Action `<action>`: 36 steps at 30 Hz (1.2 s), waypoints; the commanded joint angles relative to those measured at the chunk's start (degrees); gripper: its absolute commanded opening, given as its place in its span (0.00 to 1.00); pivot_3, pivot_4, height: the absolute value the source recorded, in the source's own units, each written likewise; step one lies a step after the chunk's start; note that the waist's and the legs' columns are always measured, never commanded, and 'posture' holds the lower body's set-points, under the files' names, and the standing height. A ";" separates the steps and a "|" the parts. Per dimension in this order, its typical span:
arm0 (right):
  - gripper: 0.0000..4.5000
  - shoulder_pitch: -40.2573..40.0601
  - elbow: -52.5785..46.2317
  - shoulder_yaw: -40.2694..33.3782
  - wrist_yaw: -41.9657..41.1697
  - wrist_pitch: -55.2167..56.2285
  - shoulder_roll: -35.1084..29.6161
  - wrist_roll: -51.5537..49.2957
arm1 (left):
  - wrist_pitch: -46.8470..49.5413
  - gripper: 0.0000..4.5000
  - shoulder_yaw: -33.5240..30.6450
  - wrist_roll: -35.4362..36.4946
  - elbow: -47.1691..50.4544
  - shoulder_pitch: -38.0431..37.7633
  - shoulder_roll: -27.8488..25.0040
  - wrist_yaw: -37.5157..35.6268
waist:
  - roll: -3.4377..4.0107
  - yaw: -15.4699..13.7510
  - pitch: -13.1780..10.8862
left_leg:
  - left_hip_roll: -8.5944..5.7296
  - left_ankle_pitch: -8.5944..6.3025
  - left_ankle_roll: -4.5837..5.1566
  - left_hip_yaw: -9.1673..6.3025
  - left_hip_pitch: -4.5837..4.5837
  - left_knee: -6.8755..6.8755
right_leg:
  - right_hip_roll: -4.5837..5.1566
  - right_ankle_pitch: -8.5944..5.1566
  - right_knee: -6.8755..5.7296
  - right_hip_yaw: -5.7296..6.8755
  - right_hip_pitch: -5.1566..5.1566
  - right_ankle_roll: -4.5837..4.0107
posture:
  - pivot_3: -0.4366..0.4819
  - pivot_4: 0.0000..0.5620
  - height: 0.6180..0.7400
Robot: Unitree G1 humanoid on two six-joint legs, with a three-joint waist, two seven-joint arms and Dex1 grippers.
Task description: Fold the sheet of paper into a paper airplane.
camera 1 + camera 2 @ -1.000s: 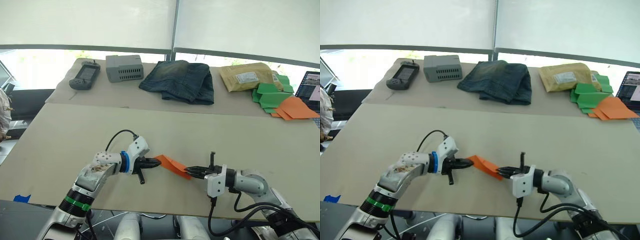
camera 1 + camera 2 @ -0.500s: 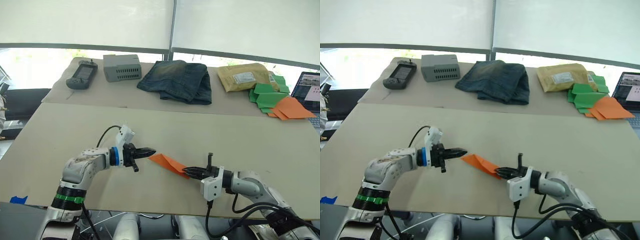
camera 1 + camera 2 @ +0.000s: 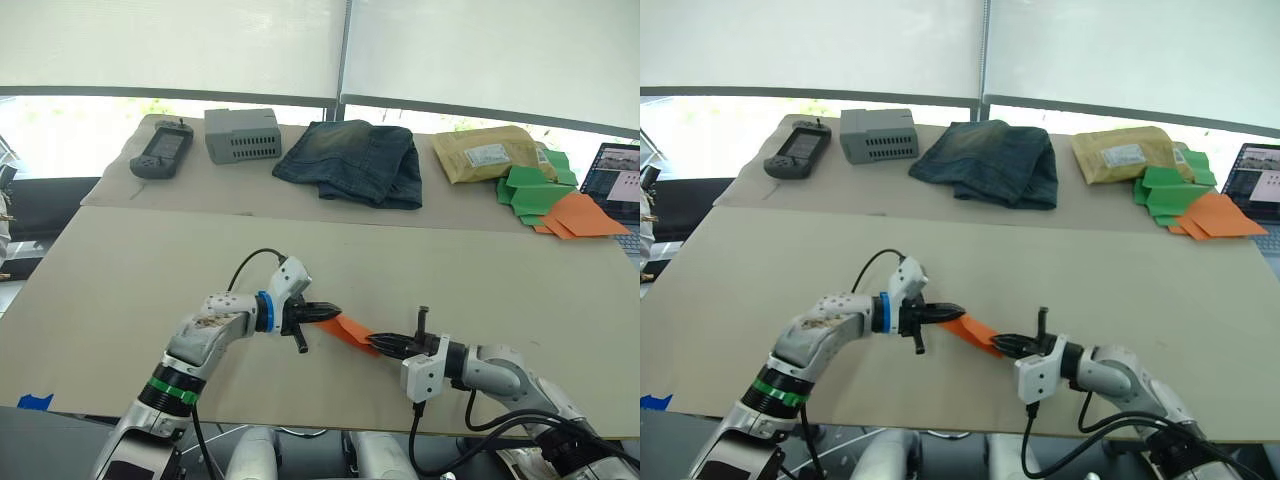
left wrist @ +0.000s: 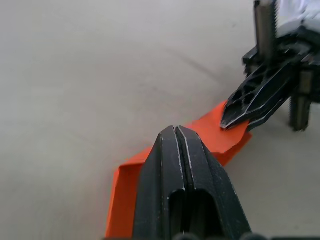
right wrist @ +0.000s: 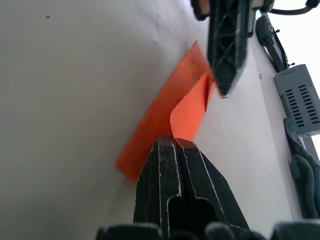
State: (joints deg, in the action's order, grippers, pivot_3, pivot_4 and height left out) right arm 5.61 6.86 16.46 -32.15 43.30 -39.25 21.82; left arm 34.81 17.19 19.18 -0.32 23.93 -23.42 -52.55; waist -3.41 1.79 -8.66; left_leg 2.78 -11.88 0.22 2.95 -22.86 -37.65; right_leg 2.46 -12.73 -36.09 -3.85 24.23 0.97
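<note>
The paper (image 3: 348, 330), a folded orange wedge, lies near the front edge of the desk (image 3: 140, 270), stretched between the two claws. The left claw (image 3: 326, 313) points toward the robot's right with its two black fingers pressed together, and their tips hover just above the paper's left end; from the left wrist view the closed fingers (image 4: 182, 165) sit over the paper (image 4: 220, 132). The right claw (image 3: 383, 343) points the opposite way, toward the left claw, its fingers also pressed together, and it meets the paper's right end. In the right wrist view the closed fingertips (image 5: 172, 150) touch a raised, curled flap of the paper (image 5: 165, 117), so this claw seems to pinch that flap, while the lower layer lies flat on the desk. The two claws are close, tip facing tip, with the short length of paper between them. Along the back of the desk, well apart from the paper, lie a black handheld device (image 3: 159, 151), a grey box (image 3: 243, 134), folded jeans (image 3: 357, 161), a tan envelope (image 3: 487, 153), and a heap of green papers (image 3: 527, 190) with another orange sheet (image 3: 581, 214) just beside them. A laptop (image 3: 615, 180) stands at the far right edge.
</note>
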 commanded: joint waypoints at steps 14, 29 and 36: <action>0.28 -3.77 -1.11 1.42 -1.45 -1.20 -3.36 1.15 | -3.86 0.00 5.00 -6.81 -5.85 1.34 0.79 -1.01 | 0.15 -0.98 0.14 | -0.04 0.00 0.00 0.02 0.02 -0.01 | 0.05 0.00 0.03 -0.02 -0.03 0.01 | 0.48 0.27 0.82; 0.97 -6.19 -20.43 -6.53 -1.12 -24.41 1.37 -19.46 | -2.95 0.00 3.34 -6.26 -4.85 -0.13 -0.01 -0.51 | 0.48 -0.77 0.12 | -0.01 -0.11 0.13 0.01 0.03 -0.09 | -0.01 -0.05 -0.05 -0.06 -0.02 0.14 | 0.48 0.27 0.82; 0.48 -2.77 -19.64 -3.50 -3.62 -46.18 10.64 -24.92 | -2.25 0.00 2.85 -6.30 -3.71 -0.76 -0.18 0.21 | 0.55 -0.98 0.11 | -0.03 -0.15 0.17 0.02 -0.16 -0.08 | 0.01 -0.04 -0.03 -0.07 0.09 0.13 | 0.48 0.27 0.82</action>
State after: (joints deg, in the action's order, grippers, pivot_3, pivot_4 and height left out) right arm 2.16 -11.69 12.94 -35.17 0.76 -29.00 -1.39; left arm 30.57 19.73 14.52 -2.52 24.51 -22.79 -53.38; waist -2.86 0.81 -8.55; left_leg 2.75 -12.03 0.39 2.96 -23.03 -37.72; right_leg 2.47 -12.77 -36.12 -3.92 24.32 1.09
